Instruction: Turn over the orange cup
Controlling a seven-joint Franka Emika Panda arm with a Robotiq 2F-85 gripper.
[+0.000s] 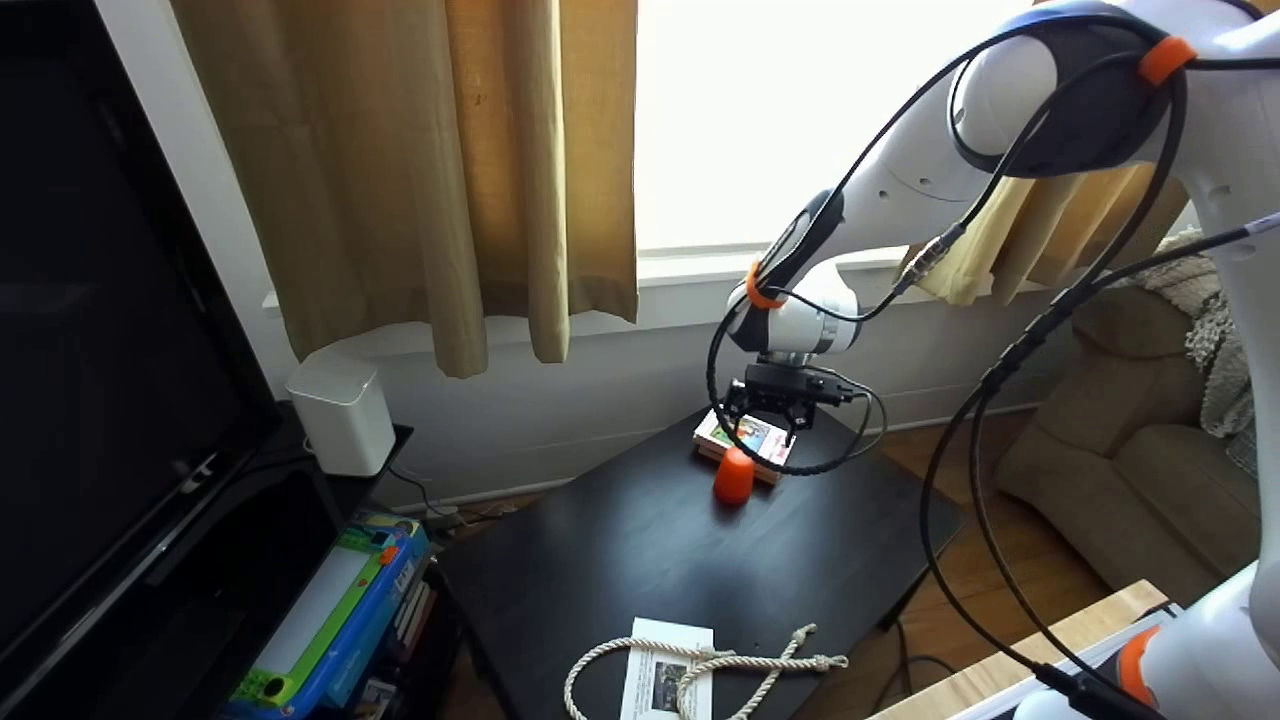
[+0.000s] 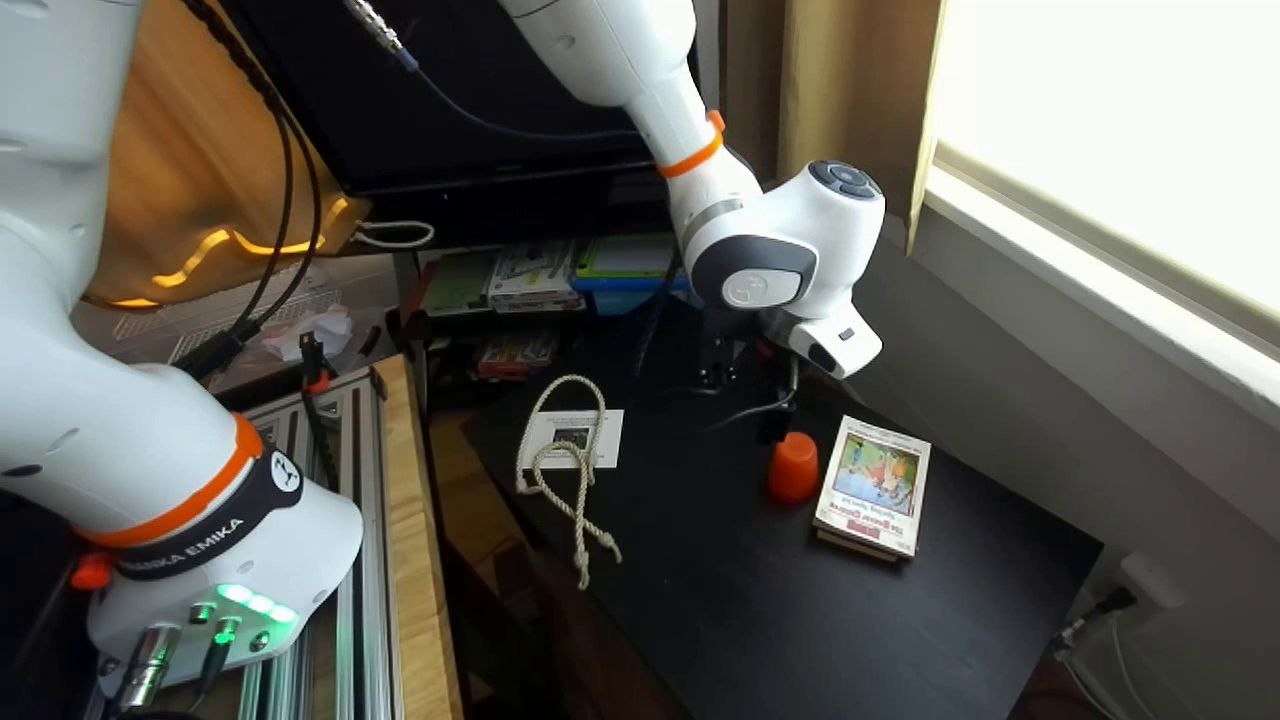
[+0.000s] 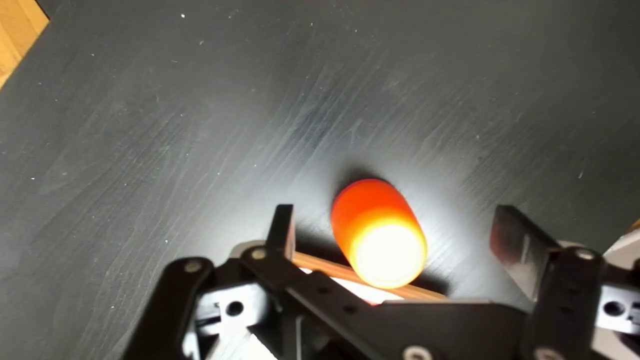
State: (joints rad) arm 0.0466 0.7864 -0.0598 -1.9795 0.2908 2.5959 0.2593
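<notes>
The orange cup point(image 1: 734, 478) stands on the black table, narrow closed end up, in both exterior views point(image 2: 793, 468). In the wrist view the cup point(image 3: 372, 210) lies between the two finger lines, its closed end washed out by glare. My gripper point(image 3: 393, 225) is open and empty, with a gap on each side of the cup; the left finger appears nearer to it. In an exterior view the gripper point(image 1: 765, 422) hangs above and behind the cup, over the books. In an exterior view the dark fingers point(image 2: 748, 395) are hard to make out against the table.
A small stack of books point(image 2: 872, 485) lies close beside the cup, its edge point(image 3: 325, 265) running under the gripper in the wrist view. A rope point(image 1: 770, 662) and a white card point(image 1: 640, 690) lie farther along the table point(image 1: 590, 540). The wall and window stand behind.
</notes>
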